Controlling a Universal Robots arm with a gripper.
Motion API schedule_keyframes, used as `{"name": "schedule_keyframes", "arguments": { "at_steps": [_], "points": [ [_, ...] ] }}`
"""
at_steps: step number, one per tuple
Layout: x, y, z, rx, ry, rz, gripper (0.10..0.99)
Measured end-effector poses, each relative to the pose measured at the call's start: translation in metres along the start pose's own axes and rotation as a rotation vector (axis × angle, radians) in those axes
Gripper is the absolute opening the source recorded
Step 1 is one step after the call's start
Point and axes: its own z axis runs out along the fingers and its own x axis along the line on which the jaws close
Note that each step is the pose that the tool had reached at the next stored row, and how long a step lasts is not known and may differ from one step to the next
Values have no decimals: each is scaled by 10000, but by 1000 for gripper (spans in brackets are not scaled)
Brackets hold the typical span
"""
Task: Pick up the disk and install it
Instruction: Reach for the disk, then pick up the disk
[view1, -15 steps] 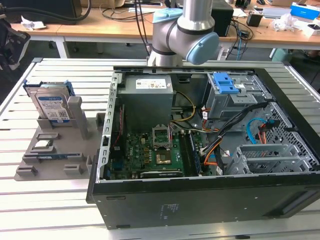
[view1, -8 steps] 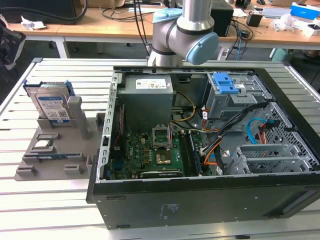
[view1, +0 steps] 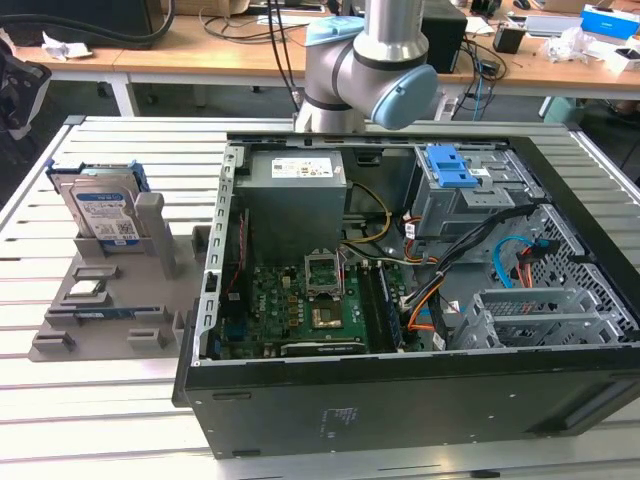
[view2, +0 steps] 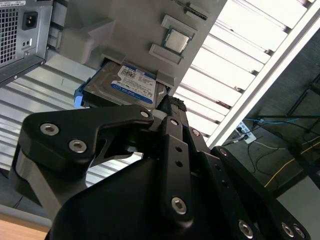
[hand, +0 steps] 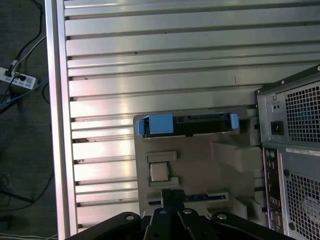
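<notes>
Clearly, one slatted table (view1: 120, 420) bears one open computer case (view1: 400, 405). To the exterior view's left of it, one grey holder (view1: 150, 230) carries one disk (view1: 103, 212) standing on edge. One gripper (hand: 172, 194), fingers pressed together and empty, hangs over the holder.

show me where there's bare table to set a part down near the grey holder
Bare slats: the table in front of the grey holder at the exterior view's lower left, and the strip along that view's left edge. Crowded: the holder, with the disk standing in it, and the open computer case, full of boards and cables.
</notes>
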Motion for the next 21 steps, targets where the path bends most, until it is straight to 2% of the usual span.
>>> {"name": "schedule_keyframes", "arguments": {
  "at_steps": [5,9,16,17,18,21],
  "points": [
    [2,0,0,0,-1,0,102],
    [3,0,0,-7,15,-324,102],
    [3,0,0,-31,58,-1299,102],
    [2,0,0,-36,70,-1548,102],
    [2,0,0,-49,93,-2072,102],
    [2,0,0,-61,118,-2608,102]
  ]
}}
